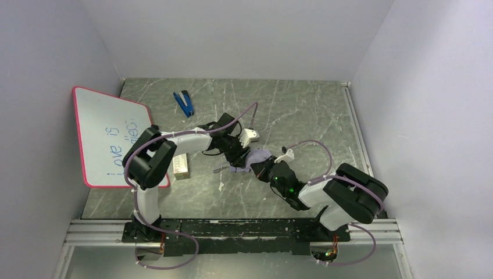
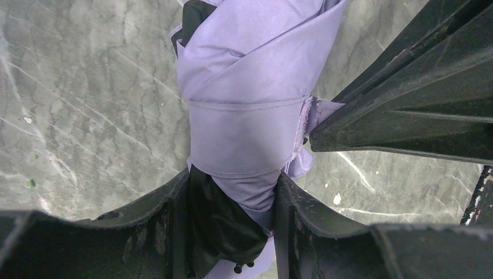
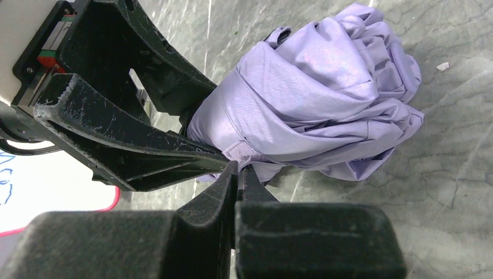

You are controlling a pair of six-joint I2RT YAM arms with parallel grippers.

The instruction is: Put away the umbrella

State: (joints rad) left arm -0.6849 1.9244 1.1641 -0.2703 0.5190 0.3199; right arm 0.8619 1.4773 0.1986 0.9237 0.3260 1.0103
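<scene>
While the left arm is folded at its elbow and pointed toward three o'clock, the right arm is stretched from its base toward ten o'clock, so that both grippers are brought together at the middle of the table (image 1: 302, 110). The umbrella (image 1: 257, 157) is found there, lying on the tabletop as a furled bundle between the two.

A whiteboard (image 1: 110, 136) is propped at nine o'clock from the umbrella. A small white box (image 1: 181, 165) is seen beside the whiteboard's lower edge, and a blue tool (image 1: 184, 103) lies at eleven o'clock, well apart. Nothing is set between the grippers and the bundle.

The left gripper (image 2: 232, 215) is held partly open around the bundle's narrow end, with both fingers (image 2: 168, 221) pressed against the fabric and the dark folds, so the umbrella is grasped. The strap (image 2: 244, 136) is wrapped across the bundle just above that grip. The right gripper (image 3: 238, 180) is clenched, and the strap's free end is pinched between its fingertips at the bundle's side, clear of the left gripper's finger.
</scene>
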